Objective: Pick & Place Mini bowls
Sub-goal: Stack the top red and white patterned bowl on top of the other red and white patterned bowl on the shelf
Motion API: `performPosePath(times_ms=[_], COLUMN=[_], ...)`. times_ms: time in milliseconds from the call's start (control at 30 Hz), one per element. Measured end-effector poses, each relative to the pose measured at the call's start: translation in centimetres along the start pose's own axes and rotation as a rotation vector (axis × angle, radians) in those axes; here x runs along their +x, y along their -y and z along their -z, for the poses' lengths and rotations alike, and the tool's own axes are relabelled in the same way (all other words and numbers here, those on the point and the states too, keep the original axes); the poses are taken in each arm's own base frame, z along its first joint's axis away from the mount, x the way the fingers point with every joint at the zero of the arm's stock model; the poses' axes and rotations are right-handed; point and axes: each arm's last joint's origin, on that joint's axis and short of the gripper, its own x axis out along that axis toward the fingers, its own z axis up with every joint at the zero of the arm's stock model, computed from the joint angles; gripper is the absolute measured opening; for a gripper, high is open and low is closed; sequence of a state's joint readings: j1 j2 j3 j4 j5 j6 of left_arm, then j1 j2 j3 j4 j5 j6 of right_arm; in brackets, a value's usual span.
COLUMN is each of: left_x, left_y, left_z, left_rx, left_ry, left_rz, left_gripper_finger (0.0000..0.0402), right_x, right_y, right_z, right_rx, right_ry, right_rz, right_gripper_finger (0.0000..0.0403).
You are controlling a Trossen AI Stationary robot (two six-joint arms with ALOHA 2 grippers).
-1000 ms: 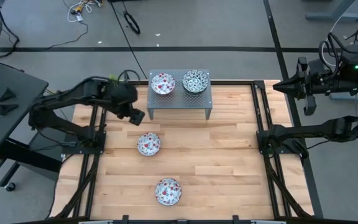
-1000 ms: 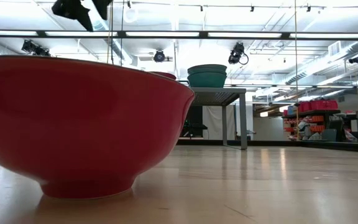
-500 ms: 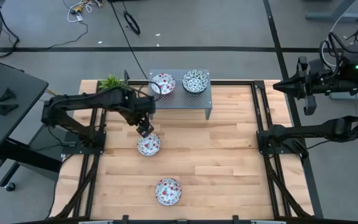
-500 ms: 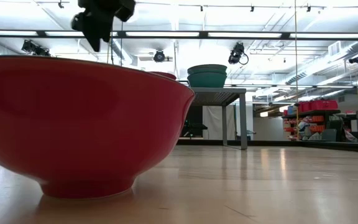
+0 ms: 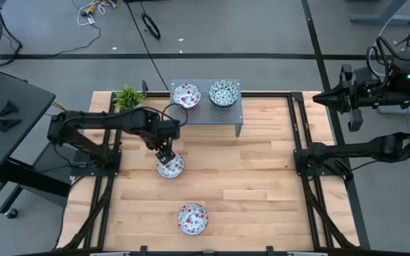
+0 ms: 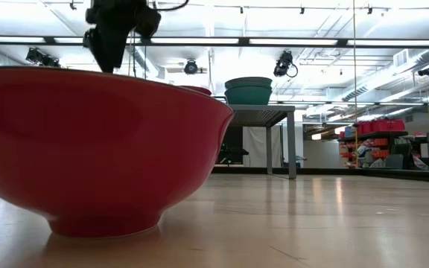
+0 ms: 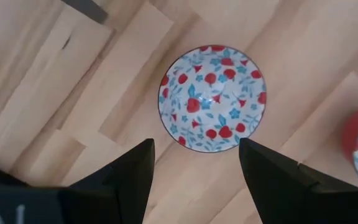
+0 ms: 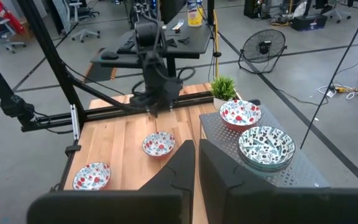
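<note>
A red-flowered mini bowl (image 5: pixel 171 166) (image 7: pixel 213 98) rests on its foot at mid-table. My left gripper (image 5: pixel 164 152) (image 7: pixel 194 167) hangs open just above it, pointing down, clear of its rim. A second red bowl (image 5: pixel 192 218) sits near the front edge and fills the low view (image 6: pixel 88 149). On the grey perforated stand (image 5: pixel 206 112) at the back are a red bowl (image 5: pixel 186 94) and stacked green-teal bowls (image 5: pixel 223 93) (image 8: pixel 266 146). My right gripper (image 5: pixel 320 98) (image 8: pixel 197 163) waits shut, high beyond the table's right edge.
A small green plant (image 5: pixel 127 95) stands at the back left corner. Black frame rails (image 5: pixel 301 142) run along both sides of the table. Bare wood lies right of the two table bowls and in front of the stand.
My left gripper has come down and moved toward the table's near edge, from beside the stand's left end to above the mid-table red bowl, rolling about its pointing line on the way. Its fingers stay open. No bowl has moved.
</note>
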State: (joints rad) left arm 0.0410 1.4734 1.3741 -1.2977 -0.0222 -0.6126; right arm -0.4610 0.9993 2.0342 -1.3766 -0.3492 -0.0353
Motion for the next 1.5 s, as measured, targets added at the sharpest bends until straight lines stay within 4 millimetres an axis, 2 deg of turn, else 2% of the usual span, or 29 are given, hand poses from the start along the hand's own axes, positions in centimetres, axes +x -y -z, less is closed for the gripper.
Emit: performPosePath(times_ms=[200, 433, 800, 1167, 1500], left_x=[2.4, 5.5, 9.1, 11.6, 12.8], left_y=[-0.4, -1.2, -2.7, -4.3, -5.6], left_z=[0.5, 1.2, 1.7, 2.1, 2.5], left_rx=[-0.012, -0.122, -0.209, -0.288, -0.338], left_ry=[-0.05, -0.125, -0.134, -0.147, -0.161], left_rz=[-0.015, 0.019, 0.035, 0.06, 0.051], left_gripper_finger=[0.024, 0.024, 0.024, 0.024, 0.024], right_x=[0.0, 0.0, 0.0, 0.0, 0.0], right_y=[0.0, 0.0, 0.0, 0.0, 0.0], right_z=[0.0, 0.0, 0.0, 0.0, 0.0], right_rx=[0.0, 0.0, 0.0, 0.0, 0.0], right_ry=[0.0, 0.0, 0.0, 0.0, 0.0], right_rz=[0.0, 0.0, 0.0, 0.0, 0.0], right_gripper_finger=[0.0025, 0.0025, 0.0025, 0.0025, 0.0025])
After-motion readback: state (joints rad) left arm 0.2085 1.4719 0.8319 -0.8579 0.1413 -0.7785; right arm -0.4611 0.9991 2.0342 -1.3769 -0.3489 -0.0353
